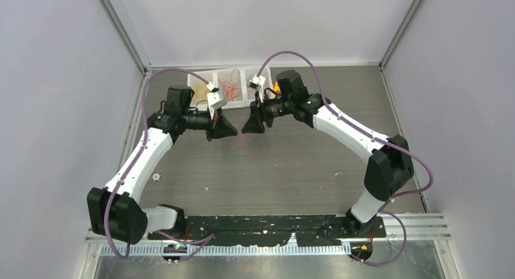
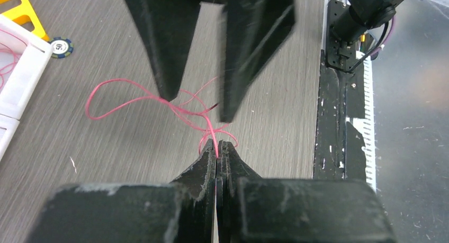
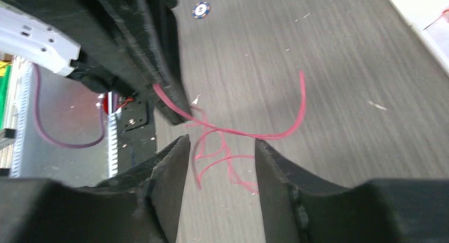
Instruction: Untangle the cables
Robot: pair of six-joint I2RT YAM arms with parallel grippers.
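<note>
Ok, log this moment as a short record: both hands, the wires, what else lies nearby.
left hand: shut on the thin, curly red wire strands
right hand: open, fingers either side of the strands, not gripping
strands: crossed in a tangle between the two hands
nearby: round blue-and-white chip on the grey wood-grain table; white plastic tray beside it

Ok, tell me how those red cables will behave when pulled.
Probably floppy: the cables curl loosely from the shut left gripper. Likely very light, being so thin. They may slip through the open right gripper, which straddles them.
</note>
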